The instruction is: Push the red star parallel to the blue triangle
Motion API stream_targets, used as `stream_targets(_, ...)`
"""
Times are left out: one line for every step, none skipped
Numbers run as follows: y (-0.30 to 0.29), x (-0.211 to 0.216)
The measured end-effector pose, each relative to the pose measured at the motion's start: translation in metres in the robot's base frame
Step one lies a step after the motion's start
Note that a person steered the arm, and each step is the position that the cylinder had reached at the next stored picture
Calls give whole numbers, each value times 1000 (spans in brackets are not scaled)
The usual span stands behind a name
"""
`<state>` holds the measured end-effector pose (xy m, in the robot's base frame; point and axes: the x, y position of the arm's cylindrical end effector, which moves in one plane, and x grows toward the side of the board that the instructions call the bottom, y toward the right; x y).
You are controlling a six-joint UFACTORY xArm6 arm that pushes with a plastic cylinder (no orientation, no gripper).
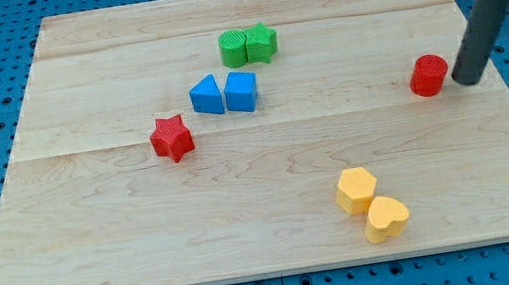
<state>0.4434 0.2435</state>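
Red star (172, 139) lies left of the counter's (146, 229) centre, just below and left of the blue triangle (207, 96), apart from it. A blue cube (241, 92) touches the triangle's right side. Two green blocks (248, 45) sit together nearer the top edge, two yellow ones (372, 204) toward the bottom edge. My tip (469, 81), with no gripper to open or close, holds nothing and stands just right of a red cylinder (429, 75) near the right edge.
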Motion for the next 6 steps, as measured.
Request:
stream_targets(-93, 1)
stream_targets(-175, 3)
stream_targets(-220, 41)
stream_targets(-331, 27)
stream_targets(-389, 2)
stream_targets(-442, -23)
